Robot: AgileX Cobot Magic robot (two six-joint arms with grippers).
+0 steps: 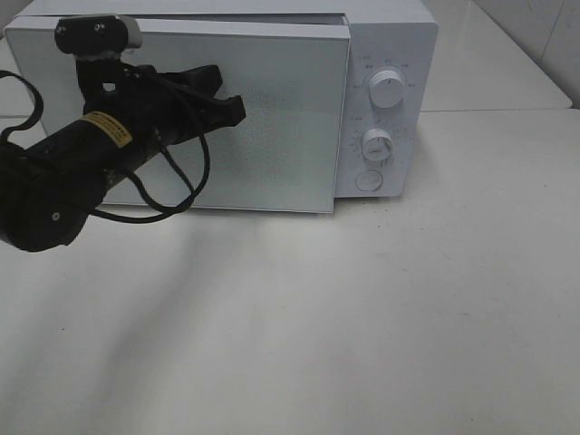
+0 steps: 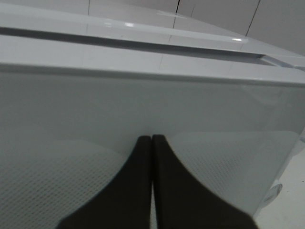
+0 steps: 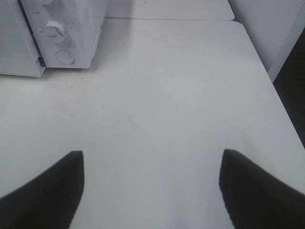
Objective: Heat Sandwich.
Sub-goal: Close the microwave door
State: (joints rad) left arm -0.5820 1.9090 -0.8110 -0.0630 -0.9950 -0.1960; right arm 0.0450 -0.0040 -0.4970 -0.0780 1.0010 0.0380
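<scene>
Facing microwave door (image 1: 272,136), left claw (image 1: 240,111) closed

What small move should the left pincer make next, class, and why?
Probably press the microwave door inward until it latches. The shut left pincer is right at the door's front, and the door seems to stand slightly proud of the body on the knob side. The open right pincer hovers over the table.

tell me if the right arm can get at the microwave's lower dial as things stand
Probably yes: only table shows between the open right tool and the lower dial, and the shut left tool is at the door, clear of that dial.
</scene>
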